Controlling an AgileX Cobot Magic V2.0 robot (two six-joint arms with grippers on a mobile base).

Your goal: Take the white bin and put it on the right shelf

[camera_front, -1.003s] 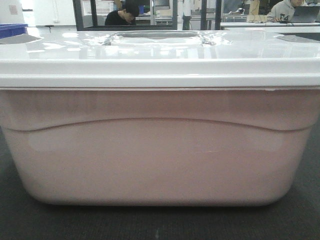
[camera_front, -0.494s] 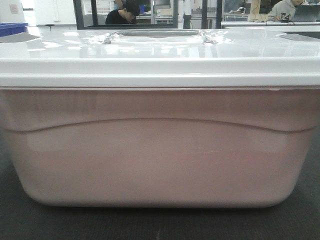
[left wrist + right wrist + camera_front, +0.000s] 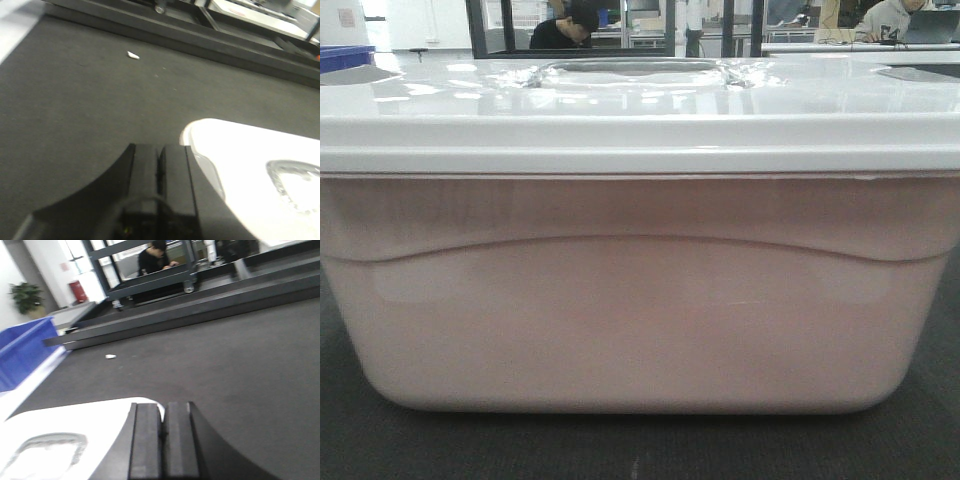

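Bin (image 3: 640, 320) unmoved: it lies between left gripper (image 3: 159, 152) and right gripper (image 3: 163, 412), both pinched together, empty; lifting not yet started.

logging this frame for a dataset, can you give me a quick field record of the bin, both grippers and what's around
white bin: upright on dark carpet
lid: on, glossy white
left gripper: fingers shut, empty, beside a lid corner
right gripper: fingers shut, empty, beside a lid corner
blue bin: off to one side, apart from white bin
right shelf: not seen in these views
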